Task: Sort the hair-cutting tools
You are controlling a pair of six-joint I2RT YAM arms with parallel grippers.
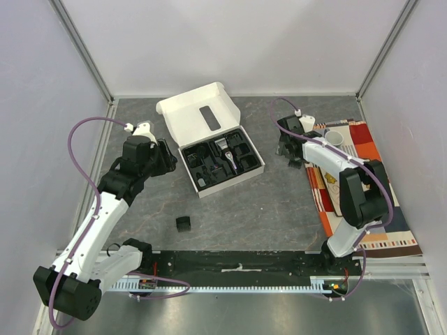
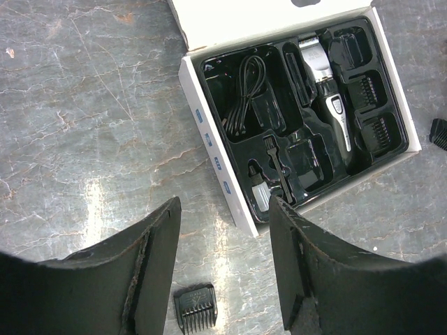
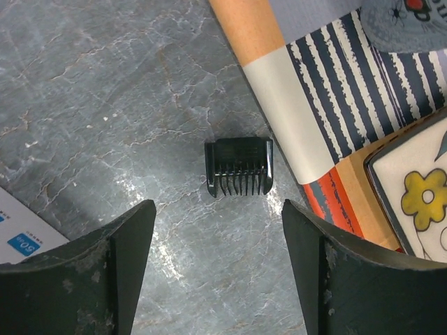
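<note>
Black comb attachment (image 3: 238,166) lies on grey table (image 3: 98,105) below the right gripper (image 3: 218,216), spread wide, empty; left gripper (image 2: 223,209) likewise spread, empty.

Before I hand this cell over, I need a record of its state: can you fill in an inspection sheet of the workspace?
Surface: grey marbled table.
Job's things: clipper and coiled cord sit in the open white box; left comb attachment and right comb attachment lie loose on the table.
Clutter: patterned mat, grey cup, flower-patterned case.
Hands: left hand open, empty; right hand open, empty, over the right comb attachment.
Cables: purple cables loop along both arms.
Surroundings: plain walls; metal frame rails.
</note>
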